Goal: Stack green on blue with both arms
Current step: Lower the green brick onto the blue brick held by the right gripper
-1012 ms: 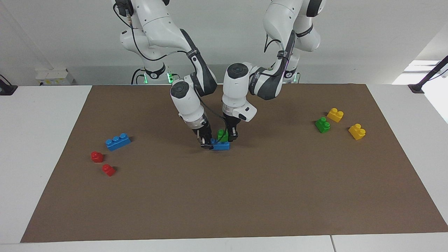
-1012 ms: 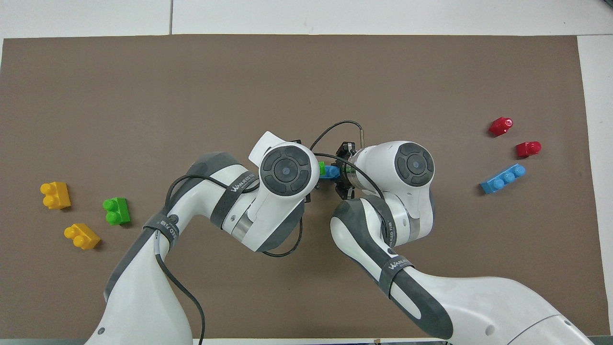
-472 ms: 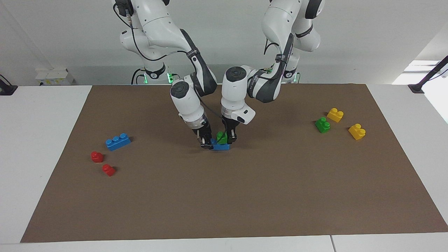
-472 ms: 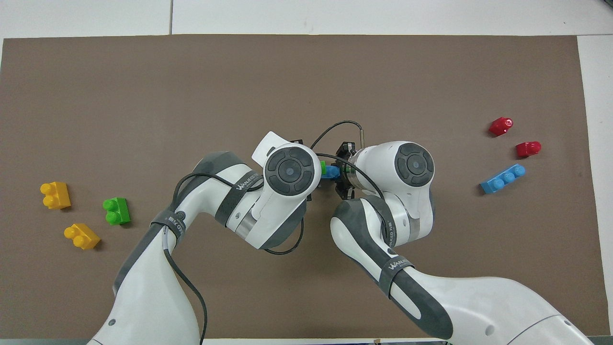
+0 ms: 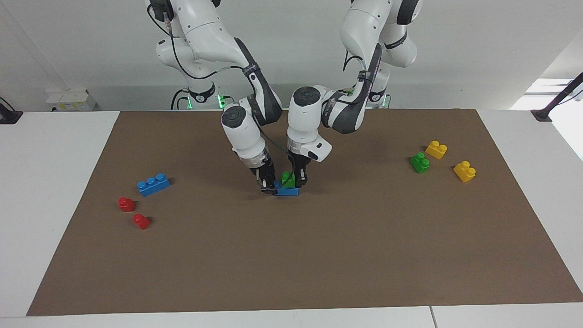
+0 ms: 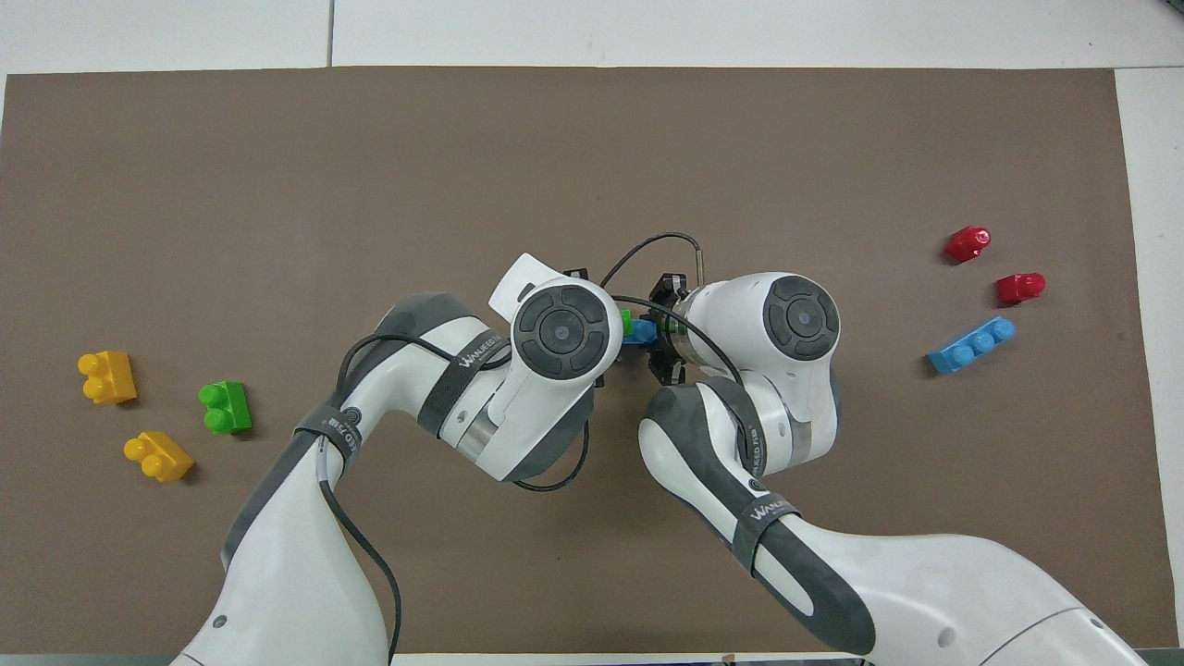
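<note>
Brown mat [image 5: 319, 255] covers the table, and both arms meet over its middle. At that spot a blue brick [image 5: 288, 191] lies flat on the mat with a green brick [image 5: 287, 179] seated on top of it, toward the left arm's end of the blue one. Left gripper [image 5: 295, 181] comes down from above with its fingers clamped on the green brick. Right gripper [image 5: 269, 187] is tilted in from the other end, its fingers closed on the end of the blue brick at mat level. In the overhead view the wrists of both arms cover most of the stack; only a sliver of green [image 6: 626, 322] and a short length of blue [image 6: 636, 334] show between them. A second blue brick [image 5: 153, 184] lies toward the right arm's end of the mat, with two red bricks [image 5: 126, 203] [image 5: 141, 221] just beside it and farther from the robots. A second green brick [image 5: 419, 162] rests toward the left arm's end, close to two yellow bricks [image 5: 436, 149] [image 5: 464, 171], none of them touching.
</note>
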Available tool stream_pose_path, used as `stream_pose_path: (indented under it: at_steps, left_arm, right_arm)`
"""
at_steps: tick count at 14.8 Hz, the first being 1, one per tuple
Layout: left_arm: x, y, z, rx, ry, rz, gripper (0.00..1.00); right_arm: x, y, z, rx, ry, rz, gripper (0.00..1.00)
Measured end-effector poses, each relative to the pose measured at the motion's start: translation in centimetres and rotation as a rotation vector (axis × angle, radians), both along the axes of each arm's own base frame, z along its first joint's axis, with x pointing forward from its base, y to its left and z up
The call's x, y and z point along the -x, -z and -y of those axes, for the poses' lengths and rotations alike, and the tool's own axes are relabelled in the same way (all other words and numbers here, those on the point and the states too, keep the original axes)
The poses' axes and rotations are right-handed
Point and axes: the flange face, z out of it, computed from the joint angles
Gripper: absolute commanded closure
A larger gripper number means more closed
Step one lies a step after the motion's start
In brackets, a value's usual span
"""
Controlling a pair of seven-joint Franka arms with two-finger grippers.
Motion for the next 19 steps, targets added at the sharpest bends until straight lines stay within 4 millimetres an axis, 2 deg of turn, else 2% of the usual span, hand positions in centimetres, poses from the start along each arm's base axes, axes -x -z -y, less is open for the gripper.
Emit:
stream_pose_path:
  at_steps: [11,15,19]
  left_arm:
    - [0.4,0.1,0.4,-0.017,0.030,0.025,1.00]
    - [0.7,2.0,0.4,-0.029,0.041,0.022,1.00]
    - [0.6,2.0,0.4,-0.029,0.042,0.022,1.00]
  right_arm:
    - [0.0,0.0,0.0,0.000,-0.002,0.003,1.00]
    - [0.1,0.0,0.0,0.001,-0.019,0.018,1.00]
    - [0.2,0.0,0.1,0.001,-0.019,0.022,1.00]
